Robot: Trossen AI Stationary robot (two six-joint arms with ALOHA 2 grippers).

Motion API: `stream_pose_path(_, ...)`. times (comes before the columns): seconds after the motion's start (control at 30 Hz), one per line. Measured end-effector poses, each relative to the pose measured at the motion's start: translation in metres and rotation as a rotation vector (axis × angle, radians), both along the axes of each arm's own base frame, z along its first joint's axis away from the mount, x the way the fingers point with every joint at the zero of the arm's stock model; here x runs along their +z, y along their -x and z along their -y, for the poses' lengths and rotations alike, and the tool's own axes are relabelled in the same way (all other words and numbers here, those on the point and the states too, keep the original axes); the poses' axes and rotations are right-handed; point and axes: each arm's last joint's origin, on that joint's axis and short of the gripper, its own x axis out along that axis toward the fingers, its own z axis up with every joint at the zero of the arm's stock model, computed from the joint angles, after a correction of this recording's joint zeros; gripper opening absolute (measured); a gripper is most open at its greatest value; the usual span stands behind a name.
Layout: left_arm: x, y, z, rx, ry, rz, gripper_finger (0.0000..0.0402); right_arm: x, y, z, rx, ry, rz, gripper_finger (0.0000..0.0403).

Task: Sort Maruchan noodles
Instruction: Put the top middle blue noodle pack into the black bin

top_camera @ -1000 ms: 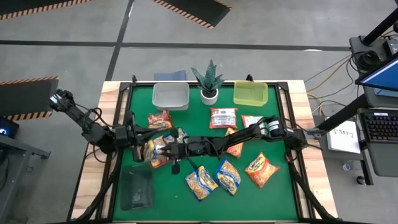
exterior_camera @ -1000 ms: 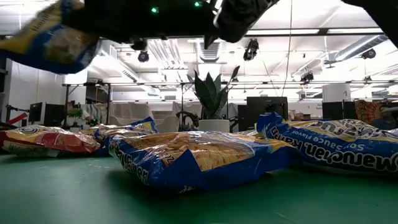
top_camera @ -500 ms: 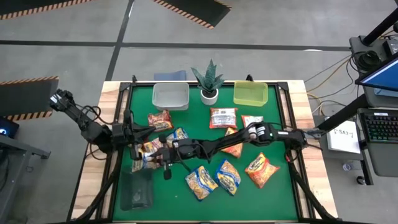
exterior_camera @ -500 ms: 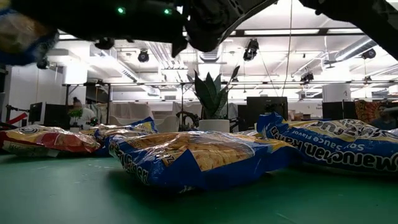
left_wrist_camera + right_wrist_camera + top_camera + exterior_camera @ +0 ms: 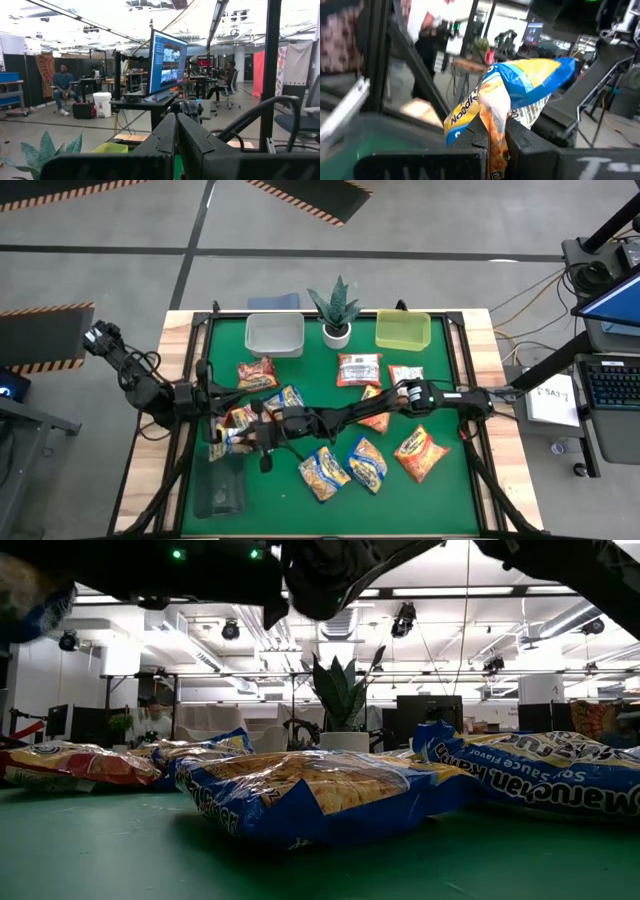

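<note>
The Maruchan noodles are flat crinkly packets scattered over the green mat: yellow-blue ones (image 5: pixel 366 463) (image 5: pixel 322 473), orange-red ones (image 5: pixel 420 452) (image 5: pixel 257 373) and a red-white one (image 5: pixel 359 368). My right arm reaches across the table, and its gripper (image 5: pixel 243 438) (image 5: pixel 495 134) is shut on a yellow-blue packet (image 5: pixel 222 442) (image 5: pixel 35 605) above the mat's near left part. My left gripper (image 5: pixel 213 395) (image 5: pixel 176 135) is shut and empty at the table's left edge. My right gripper pinches a crumpled end of the yellow-blue packet (image 5: pixel 496 117) between its two fingers. The fingers reach about level from the table's right side. The packet sticks out beyond the fingertips toward the left, tilted upward, lifted clear of the mat.
A dark bin (image 5: pixel 220 485) stands at the near left corner, just below the held packet. At the far edge stand a clear grey bin (image 5: pixel 274 333), a potted plant (image 5: pixel 336 310) and a yellow-green bin (image 5: pixel 402 329). Packets (image 5: pixel 310 795) lie in the mat's middle.
My right gripper has carried the yellow-blue packet toward the table's left edge and a little toward the near edge, still lifted clear. In the low view the packet has slid toward the picture's left edge.
</note>
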Motion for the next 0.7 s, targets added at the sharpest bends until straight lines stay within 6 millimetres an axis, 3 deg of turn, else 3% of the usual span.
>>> stream_pose_path(0.13,0.0,0.0,0.0,0.005,-0.011,0.001,0.0,-0.018,-0.009,-0.001,0.009,-0.097,0.0,0.0009)
stream_pose_path(0.3,0.001,0.0,0.0,0.006,-0.018,0.001,0.0,-0.043,-0.022,-0.003,-0.009,-0.084,-0.003,0.0009)
stream_pose_path(0.47,0.0,0.0,0.0,0.005,-0.021,-0.002,0.0,-0.04,-0.028,-0.003,-0.031,-0.05,0.027,0.0009)
stream_pose_path(0.7,0.0,0.0,0.0,0.007,-0.032,-0.007,0.0,-0.044,-0.031,-0.004,-0.042,0.073,-0.055,0.001)
